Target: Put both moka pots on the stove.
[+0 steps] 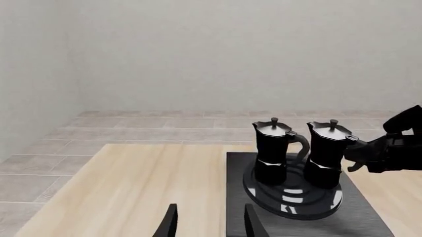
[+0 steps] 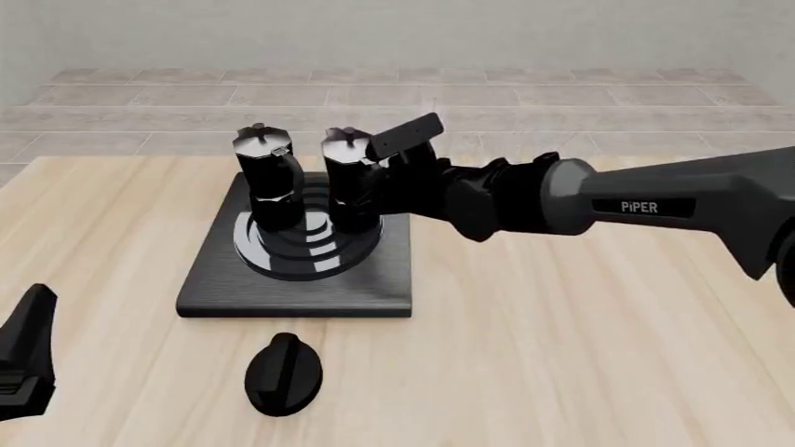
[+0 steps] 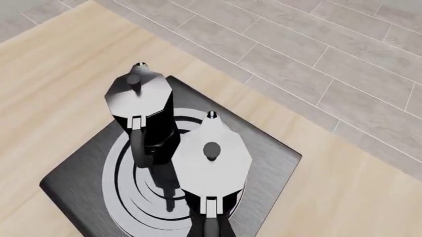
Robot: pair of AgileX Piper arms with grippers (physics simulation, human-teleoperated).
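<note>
R gripper [image 2: 387, 172] sits at the handle side of the right-hand moka pot [image 2: 349, 182], reaching in from the front view's right w/ the long grey PiPER-marked arm [image 2: 646, 207] behind it; fingers merge w/ the black pot and handle, so can't tell whether they clamp it or stand apart. In the L wrist view that gripper [image 1: 369, 154] is right against the pot's curved handle, contact or gap unclear. L gripper [image 1: 207, 222] shows two dark fingertips w/ a clear gap between them, nothing held, spread apart over the wooden table [image 2: 597, 354] close to the stove's near edge; in the front view only a black bit of the L arm [image 2: 25, 368] shows at the lower left corner, well apart from the stove. Both pots stand upright on the stove [image 2: 218, 289], a flat black square slab, on its round burner rings [image 2: 298, 250]. Left-hand moka pot [image 2: 266, 177] is just beside the other, side by side, small gap visible in the L wrist view. R wrist view looks down on both silver-grey lids w/ knobs, both pots over the rings. Separate black teardrop knob [image 2: 285, 372] lies on the table near the stove's front edge, not touching it. Grey tiled floor [image 2: 559, 93] beyond the table.
</note>
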